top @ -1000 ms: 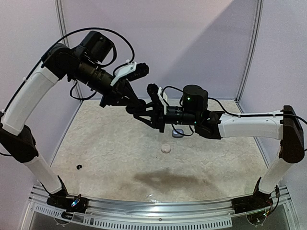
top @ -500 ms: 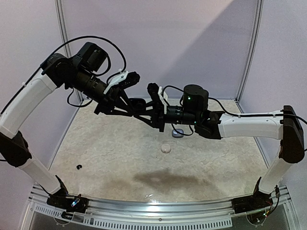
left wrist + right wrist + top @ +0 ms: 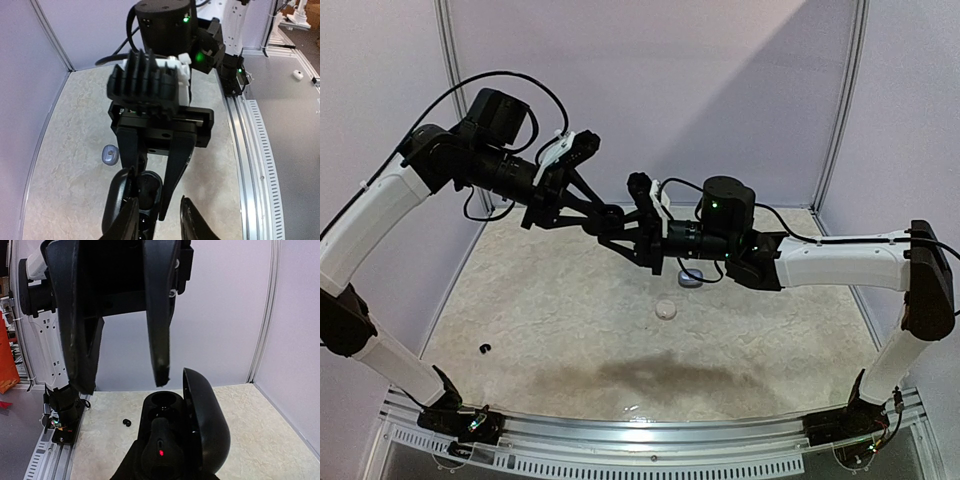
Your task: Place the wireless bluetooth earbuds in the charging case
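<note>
Right wrist view, nearest: the charging case (image 3: 200, 425) is black and sits just under the lens with its lid swung up.
Right fingers (image 3: 175, 160): closed on the charging case body from both sides, holding it clear of the bench (image 3: 260, 430).
Seated earbud (image 3: 159, 437): a black bud rests in the near socket with a small red light showing. The socket behind it looks empty.
Left fingers (image 3: 159, 330): parted, with nothing between them, hanging just above the open case and not touching it.
Just changed: a second ago the left fingers were pinched shut right at the case mouth. They have since spread and the wrist has drawn back slightly to the left.
Meaning for the task: this reads as a release, so one bud is probably home and the pair is half done.
Loose earbud (image 3: 126, 423): black, lying on the bench near the left arm's base, well apart from the case. It is likely the next pick.
Farther out: a grey case (image 3: 690, 278) and a small white round piece (image 3: 666, 309) lie on the bench below the held case.
</note>
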### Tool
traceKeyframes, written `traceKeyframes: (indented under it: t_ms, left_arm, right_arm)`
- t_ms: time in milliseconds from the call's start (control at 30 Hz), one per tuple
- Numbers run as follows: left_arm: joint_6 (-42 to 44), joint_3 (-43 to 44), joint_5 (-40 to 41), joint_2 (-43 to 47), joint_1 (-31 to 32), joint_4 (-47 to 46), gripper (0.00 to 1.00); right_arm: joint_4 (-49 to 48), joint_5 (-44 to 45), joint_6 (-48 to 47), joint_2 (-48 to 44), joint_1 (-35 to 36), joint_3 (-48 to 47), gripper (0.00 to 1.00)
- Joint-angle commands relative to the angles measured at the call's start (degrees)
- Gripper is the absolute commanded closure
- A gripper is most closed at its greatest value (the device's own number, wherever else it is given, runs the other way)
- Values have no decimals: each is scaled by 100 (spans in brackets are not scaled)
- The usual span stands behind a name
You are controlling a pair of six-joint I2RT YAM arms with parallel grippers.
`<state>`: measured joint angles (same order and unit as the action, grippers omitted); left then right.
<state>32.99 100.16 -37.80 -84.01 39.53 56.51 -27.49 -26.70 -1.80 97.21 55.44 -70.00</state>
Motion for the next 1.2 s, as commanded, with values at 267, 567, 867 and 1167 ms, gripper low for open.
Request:
traceKeyframes:
  t_ms: [267, 567, 867, 1167]
  left_arm:
    - [-278, -55, 453, -90, 49, -43, 74]
    - [-271, -102, 606, -163, 219, -10, 77]
    - [-258, -104, 845, -238, 231, -17, 78]
    - [-181, -100, 755, -287, 292, 0, 83]
  right_arm:
    - [-129, -11, -25, -102, -21, 9, 89]
    - [-1, -38, -89, -62, -22, -94, 88]
    - [-37, -37, -75, -75, -17, -73, 88]
    - [-30, -37, -83, -54, -18, -84, 89]
